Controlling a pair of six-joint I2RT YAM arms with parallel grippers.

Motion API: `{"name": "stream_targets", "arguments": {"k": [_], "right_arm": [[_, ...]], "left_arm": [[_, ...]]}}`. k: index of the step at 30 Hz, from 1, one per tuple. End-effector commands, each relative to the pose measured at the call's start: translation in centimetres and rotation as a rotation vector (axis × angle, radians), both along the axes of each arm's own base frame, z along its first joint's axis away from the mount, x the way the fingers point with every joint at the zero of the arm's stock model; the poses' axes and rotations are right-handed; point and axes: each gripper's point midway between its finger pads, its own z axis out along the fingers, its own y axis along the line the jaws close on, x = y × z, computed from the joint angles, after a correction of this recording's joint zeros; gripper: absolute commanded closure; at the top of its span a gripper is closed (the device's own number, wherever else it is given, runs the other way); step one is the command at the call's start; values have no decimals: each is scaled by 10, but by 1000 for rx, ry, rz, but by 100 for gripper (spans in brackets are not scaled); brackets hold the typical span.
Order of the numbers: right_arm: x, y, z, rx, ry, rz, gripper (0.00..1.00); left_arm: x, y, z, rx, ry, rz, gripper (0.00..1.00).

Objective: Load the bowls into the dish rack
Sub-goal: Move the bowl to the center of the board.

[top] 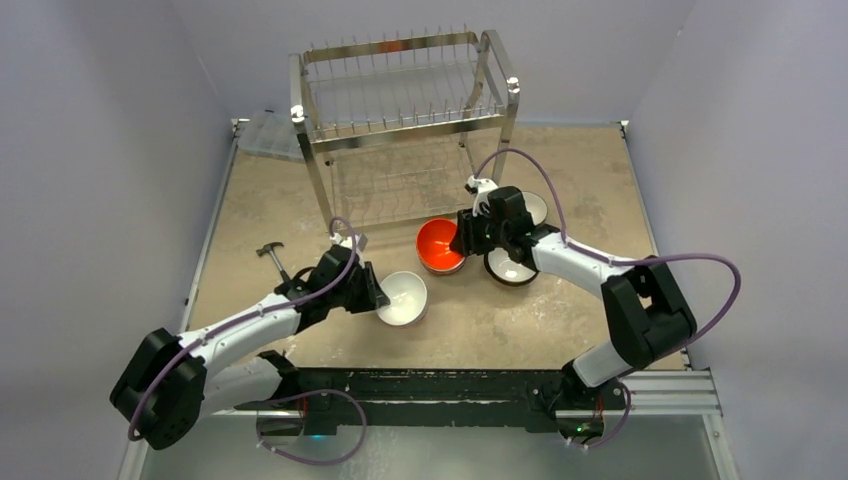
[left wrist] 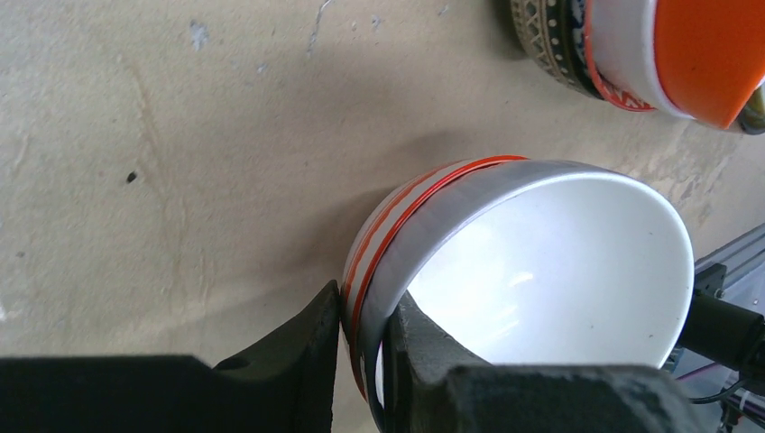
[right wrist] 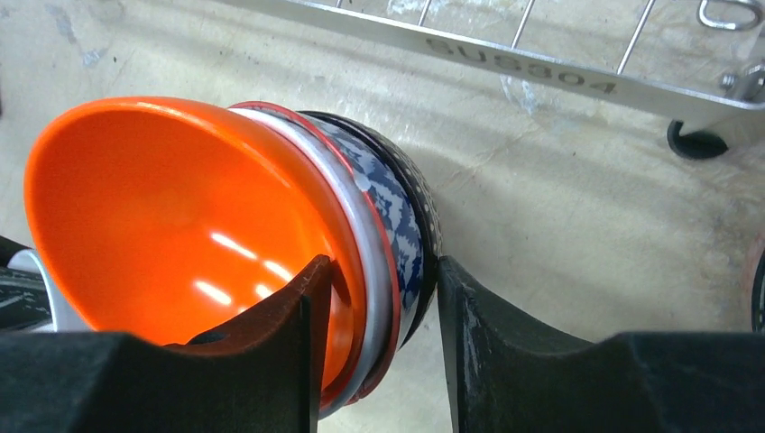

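Left fingers pinch the red-striped white bowl by its rim. Right fingers clamp the nested stack; the orange bowl hides the others, just rims peeking out.

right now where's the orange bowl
In the top view the orange bowl sits mid-table, in front of the dish rack, topmost of a nested stack whose rim the right gripper straddles, right of the white bowl.

Upper right edge cuts off orange bowl; lower rim of white bowl hidden behind left gripper fingers.
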Motion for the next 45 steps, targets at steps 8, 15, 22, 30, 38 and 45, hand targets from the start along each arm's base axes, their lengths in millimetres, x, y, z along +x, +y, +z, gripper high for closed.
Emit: {"name": "stream_targets", "arguments": {"k": [8,15,22,30,38,45], "right_arm": [[-68,-41,-31,-170,238,-87,63],[-81,-39,-19,-114,275,-111,59],[-59,-36,-6,-117,206,-133,53],[-34,-33,1,-134,127,-149,52],[-18,-26,0,-139,83,-124,53],[6,-14,13,-116,17,-129,53]], "left_arm": [[-13,7,19,-17,-15,-4,81],[-16,9,17,-11,-14,-2,72],[-8,7,27,-8,-50,-5,54],[2,13,41,36,-97,11,40],[9,14,52,57,-129,11,31],[19,13,60,66,-159,29,23]]}}
